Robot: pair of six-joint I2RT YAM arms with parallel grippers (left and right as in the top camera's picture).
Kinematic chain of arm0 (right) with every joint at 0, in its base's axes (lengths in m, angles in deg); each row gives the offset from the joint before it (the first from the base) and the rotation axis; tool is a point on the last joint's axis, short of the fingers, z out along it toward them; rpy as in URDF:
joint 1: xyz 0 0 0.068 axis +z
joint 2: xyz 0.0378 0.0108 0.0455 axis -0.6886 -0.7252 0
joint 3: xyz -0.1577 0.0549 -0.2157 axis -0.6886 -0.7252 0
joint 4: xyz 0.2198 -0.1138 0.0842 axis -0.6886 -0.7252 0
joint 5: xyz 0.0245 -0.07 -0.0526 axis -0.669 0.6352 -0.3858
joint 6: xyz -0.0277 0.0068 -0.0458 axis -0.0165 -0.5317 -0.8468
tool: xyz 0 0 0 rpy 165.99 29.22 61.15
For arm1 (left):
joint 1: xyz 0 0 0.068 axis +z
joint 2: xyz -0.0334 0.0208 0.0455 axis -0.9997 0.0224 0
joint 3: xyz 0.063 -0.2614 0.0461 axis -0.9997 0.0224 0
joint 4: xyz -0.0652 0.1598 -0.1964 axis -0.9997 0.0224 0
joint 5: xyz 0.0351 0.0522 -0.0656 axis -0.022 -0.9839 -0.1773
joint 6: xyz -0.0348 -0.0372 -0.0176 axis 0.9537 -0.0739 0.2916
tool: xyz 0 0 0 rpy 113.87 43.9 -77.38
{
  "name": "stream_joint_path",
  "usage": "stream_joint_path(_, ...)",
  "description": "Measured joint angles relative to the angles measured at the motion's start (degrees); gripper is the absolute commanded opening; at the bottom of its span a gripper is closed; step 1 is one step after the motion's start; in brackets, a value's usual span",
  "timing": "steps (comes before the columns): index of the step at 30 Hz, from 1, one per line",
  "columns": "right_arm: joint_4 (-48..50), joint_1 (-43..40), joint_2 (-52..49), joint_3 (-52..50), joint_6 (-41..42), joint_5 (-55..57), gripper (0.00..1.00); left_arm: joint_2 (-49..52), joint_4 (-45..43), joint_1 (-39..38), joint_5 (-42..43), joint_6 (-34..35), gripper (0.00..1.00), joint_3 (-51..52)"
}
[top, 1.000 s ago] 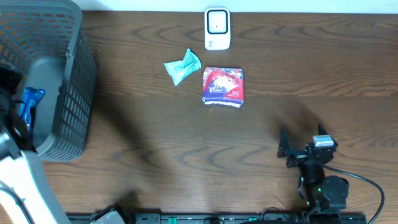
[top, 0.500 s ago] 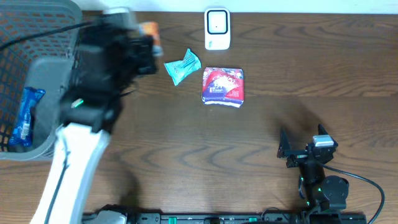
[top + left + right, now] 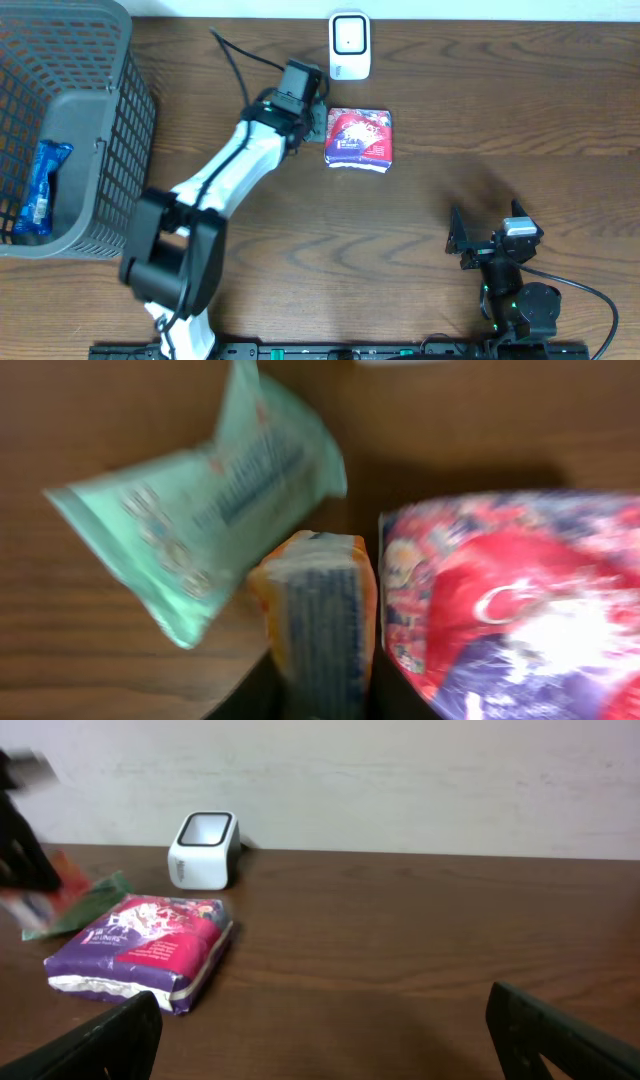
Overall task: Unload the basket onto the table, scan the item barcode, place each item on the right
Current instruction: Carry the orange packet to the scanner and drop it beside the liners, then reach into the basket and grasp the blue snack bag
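Observation:
My left gripper [image 3: 310,118] is down on the table between a teal packet [image 3: 200,510] and a red-and-purple package [image 3: 359,138]. Between its fingers stands a small orange packet with a blue face [image 3: 320,610], both fingers against its sides. The view is blurred. From overhead the arm hides the orange packet and most of the teal one. The white scanner [image 3: 349,45] stands upright at the table's far edge, just beyond them. My right gripper [image 3: 487,228] rests near the front right, open and empty, well apart from the items.
A grey mesh basket [image 3: 120,150] fills the far left, with a blue packet [image 3: 40,185] lying inside. The right wrist view shows the scanner [image 3: 203,848] and the red-and-purple package [image 3: 140,948] ahead to the left, with bare wood between the fingers.
My left arm has swung from over the basket across to the spot beside the red-and-purple package, bringing the orange packet down there. The right arm has not moved.

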Motion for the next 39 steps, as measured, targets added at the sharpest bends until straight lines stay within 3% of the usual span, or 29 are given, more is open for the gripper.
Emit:
stream_joint_path(4, 0.0, 0.0, -0.02, 0.0, 0.0, 0.0, 0.99, 2.97, 0.46, -1.44, -0.17, 2.49, 0.7, 0.04)
stream_joint_path(5, 0.0, 0.0, -0.02, 0.0, 0.0, 0.0, 0.99, 2.97, 0.48, -1.68, -0.15, 2.82, 0.74, 0.04)
stream_joint_path(7, 0.0, 0.0, -0.02, 0.0, 0.0, 0.0, 0.99, 2.67, 0.33, -2.29, 0.07, 3.61, 0.72, 0.04)
stream_joint_path(9, 0.0, 0.0, -0.02, 0.0, 0.0, 0.0, 0.99, 2.34, 0.09, -2.71, 0.7, 3.61, 0.6, 0.04)
stream_joint_path(11, 0.0, 0.0, -0.02, 0.0, 0.0, 0.0, 0.99, 1.57, -0.15, -3.04, 2.32, 3.67, 0.57, 0.04)
stream_joint_path(16, 0.0, 0.0, -0.02, 0.0, 0.0, 0.0, 0.99, -3.85, -0.79, -3.13, 5.68, 3.98, 0.56, 0.07)
stream_joint_path(22, 0.0, 0.0, -0.02, 0.0, 0.0, 0.0, 0.99, -18.51, -2.91, -0.87, 4.81, 0.83, 0.57, 0.07)
stream_joint_path(26, 0.0, 0.0, -0.02, 0.0, 0.0, 0.0, 0.99, -29.11, -3.28, 6.29, -3.41, -2.29, 0.57, 0.04)
stream_joint_path(30, 0.0, 0.0, -0.02, 0.0, 0.0, 0.0, 0.99, -35.56, -3.28, 18.25, -12.44, -7.5, 0.58, 0.02)
stream_joint_path(39, 0.0, 0.0, -0.02, 0.0, 0.0, 0.0, 0.99, -29.14, 3.63, 41.81, -22.4, -25.88, 0.7, 0.0)
